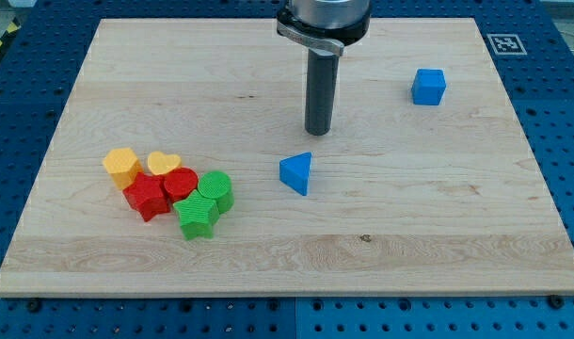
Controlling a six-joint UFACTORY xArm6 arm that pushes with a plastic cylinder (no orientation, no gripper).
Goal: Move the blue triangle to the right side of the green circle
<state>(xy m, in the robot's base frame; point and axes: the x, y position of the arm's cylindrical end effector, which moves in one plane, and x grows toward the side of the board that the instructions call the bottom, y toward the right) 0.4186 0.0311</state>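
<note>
The blue triangle (296, 173) lies near the middle of the wooden board (287, 254). The green circle (217, 189) sits to its left, at the right edge of a cluster of blocks. My tip (318, 131) stands on the board just above and slightly right of the blue triangle, with a small gap between them. The rod rises straight up to the arm at the view's top.
The cluster at the view's left holds a green star (197, 217), a red circle (181, 183), a red star (147, 197), a yellow heart (163, 164) and a yellow hexagon (123, 166). A blue cube (428, 87) stands at the upper right.
</note>
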